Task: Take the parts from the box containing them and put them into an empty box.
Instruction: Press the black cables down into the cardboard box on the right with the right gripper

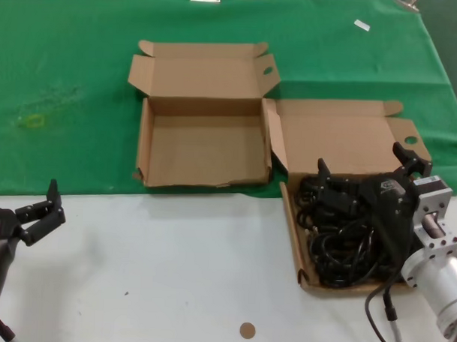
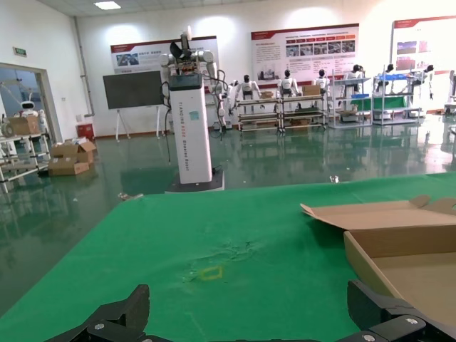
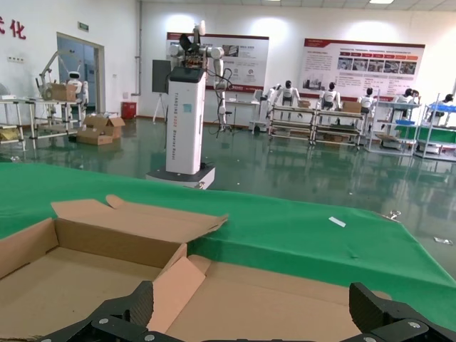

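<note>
The box with the parts (image 1: pixel 290 211) lies at the right, its lid open and a small round hole in the side flap. A black tangle of cables and parts (image 1: pixel 346 239) fills it. The empty box (image 1: pixel 145 134) lies to its left on the green cloth, with an oval hole in its lid flap. My right gripper (image 1: pixel 364 164) is open and hovers over the far end of the parts, holding nothing. Its wrist view shows the open gripper (image 3: pixel 253 306) over the parts box's lid (image 3: pixel 285 299), with the empty box (image 3: pixel 78 249) beside it. My left gripper (image 1: pixel 45 211) is open and empty at the front left.
A green cloth (image 1: pixel 74 75) covers the far half of the table, the near half is white (image 1: pixel 172 266). A small brown disc (image 1: pixel 247 330) lies at the front. The left wrist view shows its gripper (image 2: pixel 249 306) above the cloth and the empty box's edge (image 2: pixel 370 263).
</note>
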Motion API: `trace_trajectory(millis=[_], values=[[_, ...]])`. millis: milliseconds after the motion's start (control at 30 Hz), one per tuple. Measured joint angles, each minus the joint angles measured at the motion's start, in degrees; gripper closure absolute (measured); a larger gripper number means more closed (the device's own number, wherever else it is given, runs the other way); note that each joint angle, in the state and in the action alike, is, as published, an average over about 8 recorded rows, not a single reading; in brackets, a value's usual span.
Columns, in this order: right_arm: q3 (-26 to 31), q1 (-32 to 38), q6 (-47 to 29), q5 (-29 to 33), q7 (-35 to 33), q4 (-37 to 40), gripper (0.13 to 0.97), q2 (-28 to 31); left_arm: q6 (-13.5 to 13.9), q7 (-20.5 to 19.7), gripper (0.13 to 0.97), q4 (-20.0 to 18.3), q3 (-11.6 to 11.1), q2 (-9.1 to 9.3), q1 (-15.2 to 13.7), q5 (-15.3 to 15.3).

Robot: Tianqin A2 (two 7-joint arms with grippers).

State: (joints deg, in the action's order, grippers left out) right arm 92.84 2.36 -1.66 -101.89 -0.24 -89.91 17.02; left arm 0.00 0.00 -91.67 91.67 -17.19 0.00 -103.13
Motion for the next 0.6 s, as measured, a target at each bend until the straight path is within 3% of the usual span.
trace_trajectory(millis=[600], values=[[0.0, 0.0, 0.0, 0.0, 0.0, 0.0, 0.129, 0.0, 0.0, 0.0, 0.132, 0.0, 0.0, 0.00, 0.0, 0.0]])
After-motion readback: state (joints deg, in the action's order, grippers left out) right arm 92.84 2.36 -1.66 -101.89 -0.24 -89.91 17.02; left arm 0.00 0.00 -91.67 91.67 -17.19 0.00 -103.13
